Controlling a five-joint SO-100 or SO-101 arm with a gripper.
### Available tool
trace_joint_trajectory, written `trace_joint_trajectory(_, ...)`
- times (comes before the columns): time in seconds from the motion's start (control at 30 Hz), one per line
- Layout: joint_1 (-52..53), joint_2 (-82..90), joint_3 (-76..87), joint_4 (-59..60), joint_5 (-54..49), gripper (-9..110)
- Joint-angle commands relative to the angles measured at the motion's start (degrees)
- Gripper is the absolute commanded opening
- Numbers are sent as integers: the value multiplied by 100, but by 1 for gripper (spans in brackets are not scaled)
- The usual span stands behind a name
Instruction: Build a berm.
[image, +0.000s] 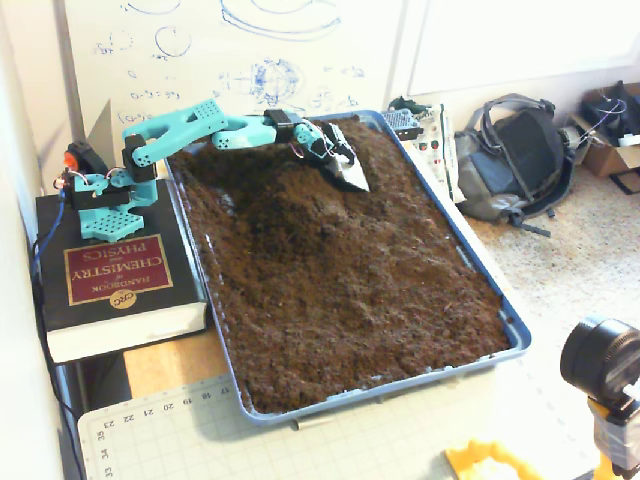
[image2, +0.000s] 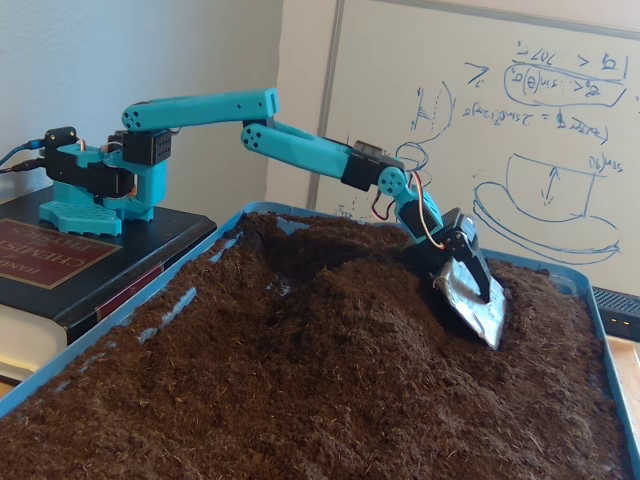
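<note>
The raised ridge of loose dark brown soil, the berm (image: 300, 215) (image2: 330, 300), lies in the blue plastic tray's (image: 515, 335) (image2: 60, 360) far half. The teal arm's fingers (image: 352, 176) (image2: 478, 305) carry a silver scoop touching the soil beside it; their spread cannot be told.

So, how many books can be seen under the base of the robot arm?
1. The single thick book lies left of the blue tray in a fixed view, under the arm's base. Others may be hidden beneath it.
</note>
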Motion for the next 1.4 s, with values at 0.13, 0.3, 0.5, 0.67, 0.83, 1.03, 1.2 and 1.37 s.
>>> trace_joint_trajectory(0.13, -448, 1204, 1310, 1274, -26, 0)
trace_joint_trajectory(0.3, -448, 1723, 1854, 1837, -35, 0)
trace_joint_trajectory(0.5, -448, 2355, 2540, 2294, -44, 0)
trace_joint_trajectory(0.67, -448, 3041, 3182, 2522, -44, 0)
trace_joint_trajectory(0.83, -413, 3524, 3146, 2452, -35, 0)
trace_joint_trajectory(1.03, -360, 4184, 2364, 2452, 53, 0)
trace_joint_trajectory(1.2, -70, 4939, 2162, 2637, -26, 0)
trace_joint_trajectory(1.37, 422, 5520, 2030, 2900, -62, 0)
